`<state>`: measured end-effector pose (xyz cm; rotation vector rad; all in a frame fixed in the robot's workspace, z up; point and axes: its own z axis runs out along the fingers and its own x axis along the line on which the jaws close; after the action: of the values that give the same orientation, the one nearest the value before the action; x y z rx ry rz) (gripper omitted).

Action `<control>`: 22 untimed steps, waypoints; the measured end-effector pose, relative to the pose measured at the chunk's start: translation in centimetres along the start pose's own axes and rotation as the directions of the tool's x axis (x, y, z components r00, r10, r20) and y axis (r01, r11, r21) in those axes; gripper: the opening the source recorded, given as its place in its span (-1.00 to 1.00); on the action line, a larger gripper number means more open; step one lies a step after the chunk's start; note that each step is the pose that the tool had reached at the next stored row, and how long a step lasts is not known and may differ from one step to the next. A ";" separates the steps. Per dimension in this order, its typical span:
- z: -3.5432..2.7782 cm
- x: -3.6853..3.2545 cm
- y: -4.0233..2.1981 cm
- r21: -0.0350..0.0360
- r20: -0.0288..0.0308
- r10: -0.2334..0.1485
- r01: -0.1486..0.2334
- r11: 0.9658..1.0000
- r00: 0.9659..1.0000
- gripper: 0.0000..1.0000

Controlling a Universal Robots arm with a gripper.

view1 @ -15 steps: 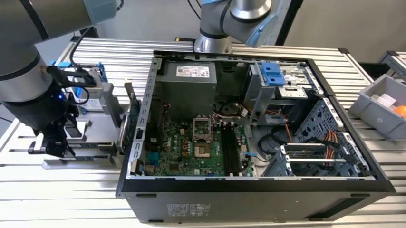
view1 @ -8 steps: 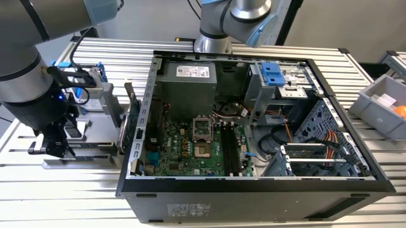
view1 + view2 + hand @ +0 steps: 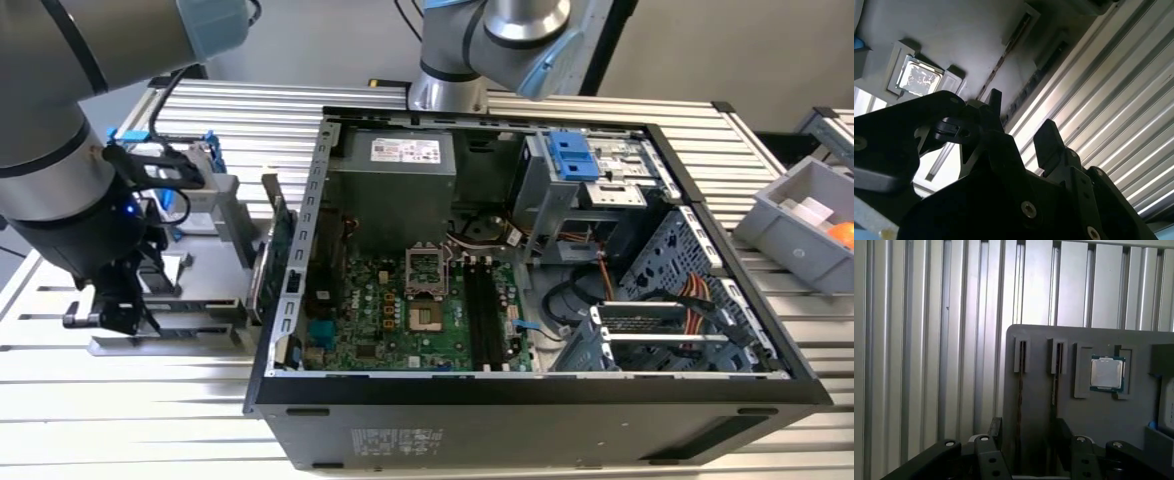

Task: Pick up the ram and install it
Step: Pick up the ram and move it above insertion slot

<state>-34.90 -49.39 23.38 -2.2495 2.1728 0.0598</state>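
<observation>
1. The gripper (image 3: pixel 1029 429) was low over the gray holder (image 3: pixel 1094 440), which sat on the ribbed table (image 3: pixel 914 340) to the exterior view's left of the open case (image 3: pixel 534 390).
2. Its fingers (image 3: pixel 1048 136) were spread apart, with light showing through the gap. Nothing was held.
3. The ram (image 3: pixel 1019 390) stood on edge in a holder slot and showed as a thin brownish line in both wrist views.
4. Key relation: the ram lay straight ahead of the gripper. Its long axis ran into the gap between the fingers, so the jaws faced its two flat sides. No contact was visible.
5. A second slot (image 3: pixel 1054 382) ran parallel just beside the ram, nearer one finger. I could not tell whether that finger sat inside or outside it.
6. A processor chip (image 3: pixel 1107 372) rested in its own pocket farther along the holder, clear of the fingers.
7. Judgement: pick-up not yet made; install untouched.
</observation>
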 end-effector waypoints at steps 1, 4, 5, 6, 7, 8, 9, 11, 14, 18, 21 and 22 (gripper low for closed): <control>0.17 0.01 0.00 0.000 0.000 0.000 0.000 1.000 1.000 1.00; 0.70 0.03 -0.01 0.000 0.000 0.006 -0.006 1.000 1.000 1.00; 0.87 0.04 -0.01 0.000 0.000 0.008 -0.008 1.000 1.000 1.00; 1.05 0.04 -0.02 0.000 0.000 0.013 -0.013 1.000 1.000 1.00; 1.21 0.05 -0.02 0.001 0.000 0.018 -0.018 1.000 1.000 1.00; 1.39 0.06 -0.03 0.001 0.000 0.022 -0.022 1.000 1.000 1.00; 1.57 0.06 -0.03 0.001 0.000 0.025 -0.025 1.000 1.000 1.00; 1.91 0.07 -0.04 0.001 0.000 0.031 -0.031 1.000 1.000 1.00; 2.42 0.00 -0.04 0.001 0.000 0.038 -0.038 0.999 0.999 1.00; 3.03 -0.17 -0.07 0.002 0.000 0.053 -0.053 0.999 0.999 1.00; 3.47 -0.22 -0.08 0.002 0.000 0.059 -0.059 0.998 0.998 1.00; 3.56 -0.22 -0.07 0.002 0.000 0.059 -0.059 0.998 0.998 1.00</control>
<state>-34.90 -49.04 19.83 -2.1842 2.2383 0.0583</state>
